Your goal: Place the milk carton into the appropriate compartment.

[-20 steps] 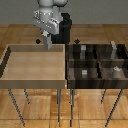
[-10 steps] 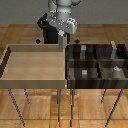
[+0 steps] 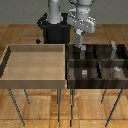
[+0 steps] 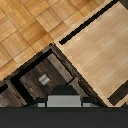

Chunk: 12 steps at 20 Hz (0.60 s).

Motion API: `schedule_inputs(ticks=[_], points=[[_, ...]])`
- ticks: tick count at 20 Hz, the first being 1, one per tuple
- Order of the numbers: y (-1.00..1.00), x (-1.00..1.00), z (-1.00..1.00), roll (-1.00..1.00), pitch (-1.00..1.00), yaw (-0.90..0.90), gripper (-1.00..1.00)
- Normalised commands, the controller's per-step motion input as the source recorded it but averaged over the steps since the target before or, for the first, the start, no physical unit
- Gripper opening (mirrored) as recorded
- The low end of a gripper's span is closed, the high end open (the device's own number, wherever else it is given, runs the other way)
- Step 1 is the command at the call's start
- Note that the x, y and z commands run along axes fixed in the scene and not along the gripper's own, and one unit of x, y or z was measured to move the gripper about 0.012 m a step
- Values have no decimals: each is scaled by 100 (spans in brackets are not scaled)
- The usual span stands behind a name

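Observation:
My gripper [image 3: 80, 46] hangs over the back cell of the dark four-cell bin [image 3: 95, 62] on the exterior view's right, close to the tan tray. In the wrist view the gripper [image 4: 64, 103] is shut on a pale grey-white block, the milk carton [image 4: 64, 100], held above a dark striped compartment wall [image 4: 70, 75]. In the exterior view the carton is mostly hidden by the fingers. The compartment [image 3: 83, 54] lies just under the gripper.
A large light tan tray [image 3: 35, 62] stands at the exterior view's left. A short grey cube [image 3: 84, 72] [image 4: 44, 80] sits in the front left cell, a small grey can [image 3: 116, 71] in the front right, a tall pale box [image 3: 113, 50] in the back right.
The arm has carried the gripper toward the exterior view's right, from above the tan tray's far edge to above the dark bin.

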Motion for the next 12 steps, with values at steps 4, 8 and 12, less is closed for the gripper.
schedule_inputs(ticks=[4,8,12], points=[[0,-100,0,0,0,0,-100],[0,-100,0,0,0,0,-100],[25,-25,-25,0,0,0,-100]])
